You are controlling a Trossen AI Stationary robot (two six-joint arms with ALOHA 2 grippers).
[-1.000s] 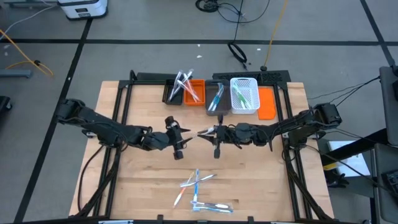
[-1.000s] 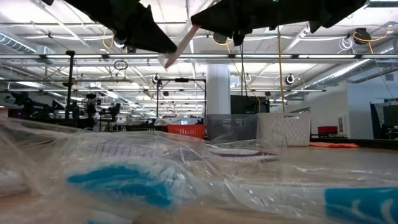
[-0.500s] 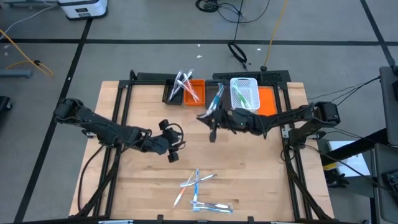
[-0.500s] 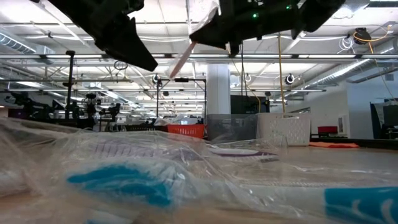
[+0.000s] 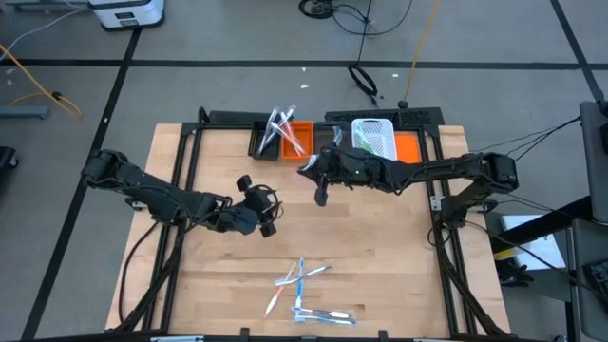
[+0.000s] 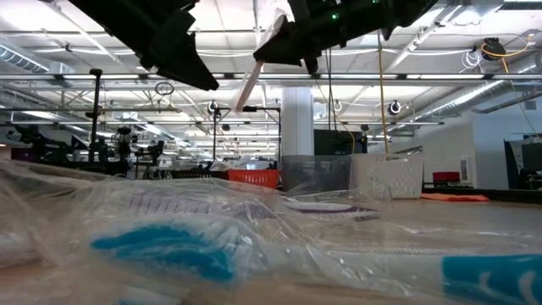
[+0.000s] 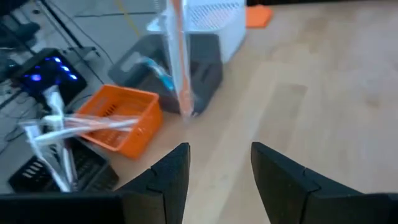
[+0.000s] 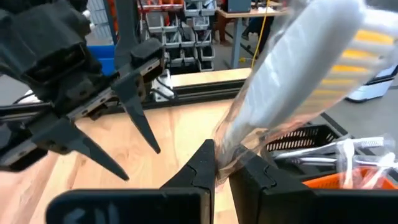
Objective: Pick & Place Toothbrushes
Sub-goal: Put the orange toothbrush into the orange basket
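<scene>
The right gripper hangs above the worktop just short of the orange bin, its jaws clamped on a wrapped toothbrush whose bristle end carries yellow stripes; in the low view that toothbrush slants down from the gripper, well clear of the surface. The orange bin already holds several white toothbrushes lying crossed, some overhanging its rim. Beside it stand a dark grey bin, with a blue-tipped brush inside, and a white basket. The left gripper waits over the worktop, short of the orange bin and apart from the right gripper, its jaws parted and holding nothing. A loose cluster of toothbrushes lies near the worktop's front edge, far from the orange bin. In my judgement the step in hand is delivery of the held brush to a bin; which bin is intended cannot be told. To do it well, the brush should be carried over the bin's middle, aligned with its long side, and lowered below the rim before release, so that it neither snags the crossed brushes nor tips out. The wrapper looks slippery.
</scene>
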